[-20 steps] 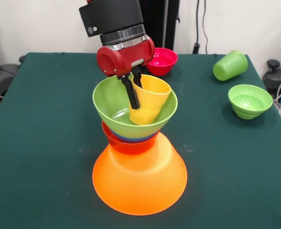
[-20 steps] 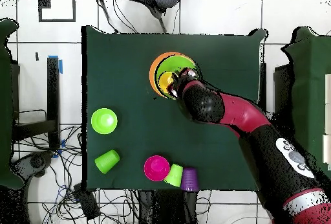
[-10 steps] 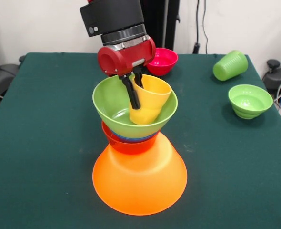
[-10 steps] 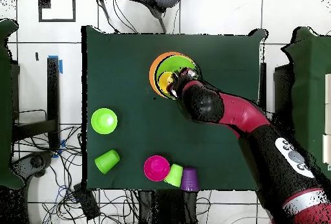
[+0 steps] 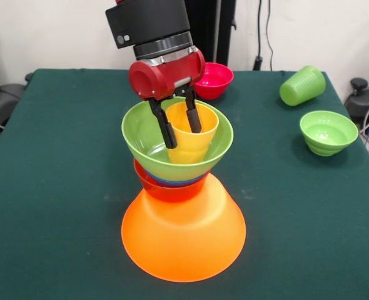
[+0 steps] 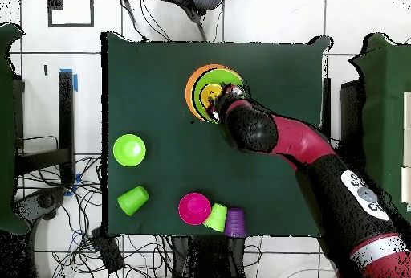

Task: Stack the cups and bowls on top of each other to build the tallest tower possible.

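The tower stands mid-table on a huge upturned orange bowl (image 5: 183,237). On it sit a red-orange bowl (image 5: 162,190), a blue bowl's rim (image 5: 172,182) and a large light green bowl (image 5: 142,134). A yellow cup (image 5: 194,149) stands upright inside the green bowl. My gripper (image 5: 184,137) is open over it, one finger outside the cup's left wall and the other inside the cup. From overhead, the gripper (image 6: 221,103) covers part of the yellow cup (image 6: 209,94) and the tower (image 6: 195,82).
A pink bowl (image 5: 213,79) (image 6: 194,208) sits behind the tower. A light green cup (image 5: 302,85) (image 6: 132,200) lies on its side near a small green bowl (image 5: 327,131) (image 6: 129,149). Another green cup (image 6: 216,217) and a purple cup (image 6: 235,222) lie at the table edge.
The fingers have spread apart and let go of the yellow cup's wall. The cup went from tilted to upright in the green bowl.
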Available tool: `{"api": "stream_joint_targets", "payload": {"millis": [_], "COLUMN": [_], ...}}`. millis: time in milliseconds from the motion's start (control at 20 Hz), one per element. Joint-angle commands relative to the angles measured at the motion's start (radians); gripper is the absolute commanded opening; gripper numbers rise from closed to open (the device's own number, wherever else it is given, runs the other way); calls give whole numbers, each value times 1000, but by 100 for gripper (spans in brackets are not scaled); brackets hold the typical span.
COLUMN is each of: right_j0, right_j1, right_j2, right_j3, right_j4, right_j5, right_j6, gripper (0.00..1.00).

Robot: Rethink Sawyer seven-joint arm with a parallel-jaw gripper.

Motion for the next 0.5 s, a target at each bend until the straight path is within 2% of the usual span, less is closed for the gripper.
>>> {"api": "stream_joint_targets", "payload": {"millis": [50, 500], "right_j0": [46, 51], "right_j1": [19, -4], "right_j2": [-57, -64], "right_j3": [-35, -47], "right_j4": [-44, -46], "right_j5": [79, 93], "right_j6": [139, 132], "gripper": [100, 100]}}
